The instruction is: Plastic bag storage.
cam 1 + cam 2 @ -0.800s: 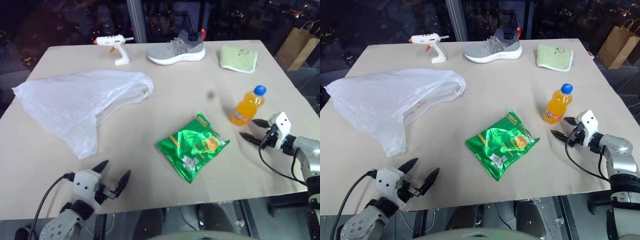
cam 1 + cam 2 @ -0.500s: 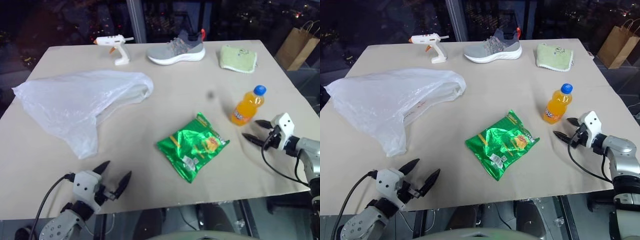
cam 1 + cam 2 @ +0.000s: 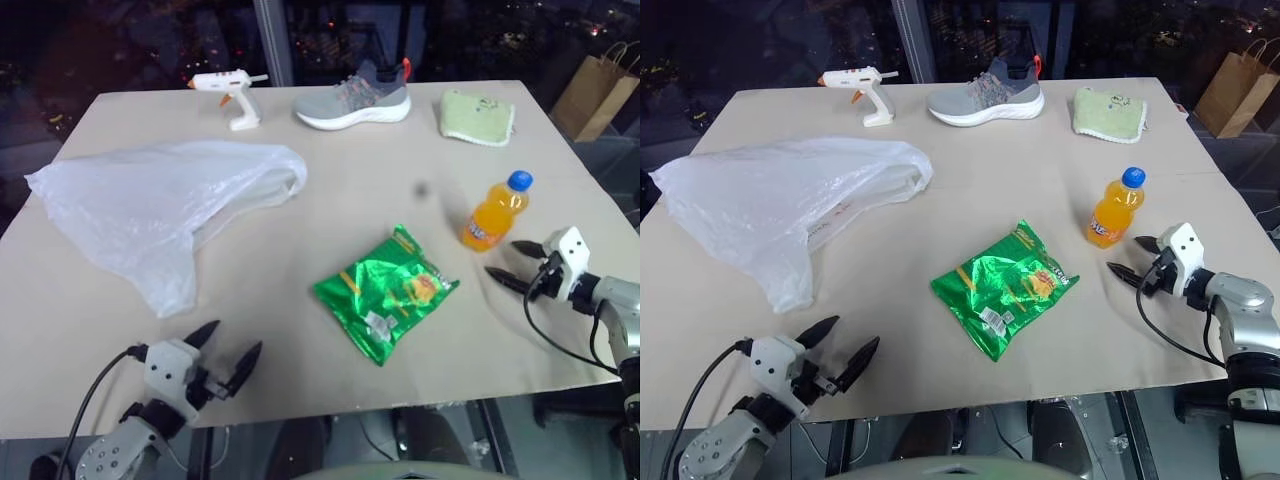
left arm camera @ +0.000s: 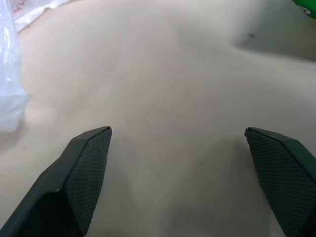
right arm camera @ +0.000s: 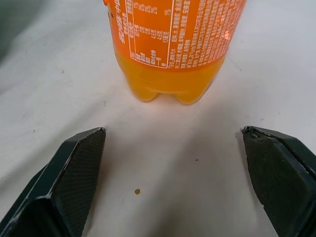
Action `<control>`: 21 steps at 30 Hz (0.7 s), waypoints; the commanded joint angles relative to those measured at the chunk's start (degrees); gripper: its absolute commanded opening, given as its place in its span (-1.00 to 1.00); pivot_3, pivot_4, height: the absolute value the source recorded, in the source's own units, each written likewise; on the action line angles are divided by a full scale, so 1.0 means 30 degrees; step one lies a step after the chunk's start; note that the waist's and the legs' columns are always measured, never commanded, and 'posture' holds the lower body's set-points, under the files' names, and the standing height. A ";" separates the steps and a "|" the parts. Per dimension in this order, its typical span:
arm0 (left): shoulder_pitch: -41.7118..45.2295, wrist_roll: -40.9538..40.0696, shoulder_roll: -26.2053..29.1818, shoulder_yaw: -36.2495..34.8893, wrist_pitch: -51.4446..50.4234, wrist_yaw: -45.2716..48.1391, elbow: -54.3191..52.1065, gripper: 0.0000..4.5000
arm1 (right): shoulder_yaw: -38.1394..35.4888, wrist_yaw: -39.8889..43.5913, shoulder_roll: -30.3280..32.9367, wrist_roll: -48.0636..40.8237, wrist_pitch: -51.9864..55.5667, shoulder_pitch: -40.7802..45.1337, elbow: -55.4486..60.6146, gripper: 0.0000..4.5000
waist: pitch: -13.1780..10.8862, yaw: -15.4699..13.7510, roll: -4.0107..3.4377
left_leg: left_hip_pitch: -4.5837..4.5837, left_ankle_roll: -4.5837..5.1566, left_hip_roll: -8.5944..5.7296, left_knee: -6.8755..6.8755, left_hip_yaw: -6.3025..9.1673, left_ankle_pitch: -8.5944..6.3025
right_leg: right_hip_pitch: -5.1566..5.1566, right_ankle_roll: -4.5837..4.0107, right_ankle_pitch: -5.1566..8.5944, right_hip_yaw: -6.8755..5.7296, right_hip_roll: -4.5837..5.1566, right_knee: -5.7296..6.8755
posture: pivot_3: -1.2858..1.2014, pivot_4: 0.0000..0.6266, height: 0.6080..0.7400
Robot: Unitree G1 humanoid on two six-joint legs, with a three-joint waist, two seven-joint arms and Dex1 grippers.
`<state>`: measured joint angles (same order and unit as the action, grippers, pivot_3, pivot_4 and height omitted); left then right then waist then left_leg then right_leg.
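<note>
The left hand [image 3: 222, 360] hovers low over the near left edge of the counter [image 3: 300, 215], its two black fingers spread wide and holding nothing. The left wrist view shows bare counter between the fingers and a fold of the bag [image 4: 10, 74] off to one side. That bag [image 3: 160, 205] lies up the counter from this hand, away from the robot and a little further to its left, near but clear of the fingertips. It is spread flat and crinkled. Its long axis runs left to right from a corner at the far left to the handle end, which points toward the middle of the counter, with a blunt lobe jutting off the near side toward the left hand; the red print is only faintly visible in the right eye view, so I cannot say which face is up. The right hand [image 3: 512, 262], likewise wide and empty, sits at the right side just beside an orange bottle [image 3: 494, 211], which stands between its fingers' line of sight without touching them. A green packet [image 3: 385, 294] lies between the two hands, and a glue gun [image 3: 232, 92], shoe [image 3: 354, 96] and cloth [image 3: 477, 116] line the far edge. Judging by this layout, the left hand is clearly the nearer to the bag and would reach forward for the near lobe.
</note>
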<state>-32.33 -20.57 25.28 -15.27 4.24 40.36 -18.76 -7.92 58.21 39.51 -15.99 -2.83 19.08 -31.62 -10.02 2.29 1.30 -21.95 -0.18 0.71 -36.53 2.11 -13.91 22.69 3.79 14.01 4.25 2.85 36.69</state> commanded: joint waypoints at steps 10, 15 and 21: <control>-0.1065 -0.0915 -0.1764 -0.2946 0.1239 -0.2185 -0.1639 0.99 | -0.1235 0.1337 0.1489 -0.1076 0.0635 -0.1598 0.2334 1.00 | 0.0004 -0.0084 0.0009 | -0.0006 0.0001 0.0000 -0.0008 0.0000 0.0000 | -0.0001 0.0001 0.0000 -0.0001 0.0006 0.0005 | 0.03 -0.52 1.00; -0.2391 -0.0697 -0.2927 -0.4625 0.0424 -0.4526 -0.3772 0.99 | -0.2554 0.4903 0.4004 -0.4094 0.3504 -0.4132 0.7112 1.00 | -0.0007 -0.0043 0.0017 | -0.0034 0.0035 -0.0010 -0.0036 -0.0005 -0.0022 | 0.0003 0.0028 0.0008 0.0004 0.0017 -0.0007 | 0.03 -0.52 1.00; -0.0745 0.0111 -0.1142 -0.6003 -0.0463 -0.5111 -0.2072 0.99 | -0.2420 0.4293 0.4381 -0.8341 0.8286 -0.3010 1.3845 1.00 | -0.0019 0.0037 0.0013 | 0.0010 0.0034 0.0113 -0.0084 -0.0008 -0.0025 | 0.0002 0.0094 0.0059 0.0003 -0.0100 0.0030 | 0.03 -0.52 1.00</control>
<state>-35.54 -21.41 20.64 -32.00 3.73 25.84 -26.31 -14.43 72.66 52.99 -35.50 18.20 7.32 3.41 -10.08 2.41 1.34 -21.91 -0.08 1.07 -36.84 2.07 -13.99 22.70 4.07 14.18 4.26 2.52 36.81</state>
